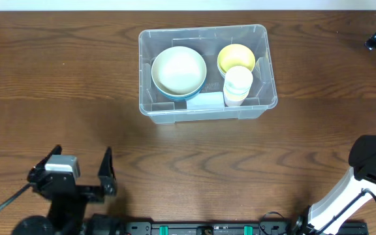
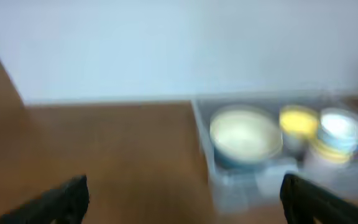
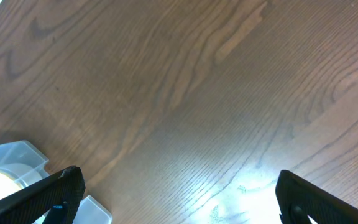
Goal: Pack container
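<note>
Woodgrain covers your whole workspace: the brown desk [image 1: 57, 85] runs across the overhead view with a strip of white wall beyond its far edge. The container [image 1: 175, 116], a clear rectangular bin, sits close to that far edge, about midway along it and a little toward your right side, its long sides parallel to the edge. Your left gripper [image 1: 82, 151] is at the near edge toward the near left corner, well apart from the container. Its two black fingers [image 2: 61, 199] are spread wide with nothing between them, and its wrist camera looks across bare desk at the bin, though that view is blurred. Your right gripper [image 3: 179, 199] is also spread wide and holds nothing. It hangs over bare desk by the far right corner, with a corner of the container just showing at the lower left of its wrist view. Inside the bin, a cream bowl [image 1: 179, 70] fills the left half, nested in a blue bowl [image 1: 175, 96] whose rim peeks out beneath it. A smaller yellow bowl [image 1: 235, 57] sits in the far right part. A pale cup [image 1: 237, 83] stands just in front of it; you cannot tell whether they touch. A white label [image 1: 204, 100] lies low near the bin's front wall.
</note>
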Motion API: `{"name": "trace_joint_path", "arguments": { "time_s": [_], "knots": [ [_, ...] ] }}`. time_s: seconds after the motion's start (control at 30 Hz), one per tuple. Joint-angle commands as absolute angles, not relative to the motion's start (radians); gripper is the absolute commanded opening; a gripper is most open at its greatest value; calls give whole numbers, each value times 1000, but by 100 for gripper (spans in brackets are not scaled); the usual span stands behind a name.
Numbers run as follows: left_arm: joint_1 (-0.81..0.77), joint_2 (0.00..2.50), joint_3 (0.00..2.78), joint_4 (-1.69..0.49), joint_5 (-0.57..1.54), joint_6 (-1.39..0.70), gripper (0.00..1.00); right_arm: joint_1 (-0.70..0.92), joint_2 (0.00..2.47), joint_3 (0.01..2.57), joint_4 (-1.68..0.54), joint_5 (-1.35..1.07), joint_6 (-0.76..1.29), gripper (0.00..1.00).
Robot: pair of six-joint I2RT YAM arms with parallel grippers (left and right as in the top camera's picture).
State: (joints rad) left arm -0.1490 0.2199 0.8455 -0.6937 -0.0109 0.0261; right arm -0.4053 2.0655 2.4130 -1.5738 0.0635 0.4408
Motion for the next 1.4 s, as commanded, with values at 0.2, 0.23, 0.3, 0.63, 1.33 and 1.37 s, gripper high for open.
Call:
{"name": "trace_joint_path", "arguments": {
  "time_s": [0.2,0.23,0.3,0.63,1.33,1.37],
  "knots": [
    [-56,50,373,-171,20,-120,98,-412,2055,2426,-1574,71,456,99],
    [-51,38,327,-111,20,-141,98,-413,2055,2426,-1574,71,456,99],
    [-43,12,250,-23,20,-165,98,-413,2055,2426,-1574,71,456,99],
    [-12,2,49,114,12,-186,98,-413,2055,2426,-1574,71,456,99],
    [-12,5,4,-71,15,-186,98,-413,2055,2426,-1574,71,456,99],
    [-12,5,4,-71,15,-186,98,-413,2055,2426,-1574,71,456,99]
  ]
}}
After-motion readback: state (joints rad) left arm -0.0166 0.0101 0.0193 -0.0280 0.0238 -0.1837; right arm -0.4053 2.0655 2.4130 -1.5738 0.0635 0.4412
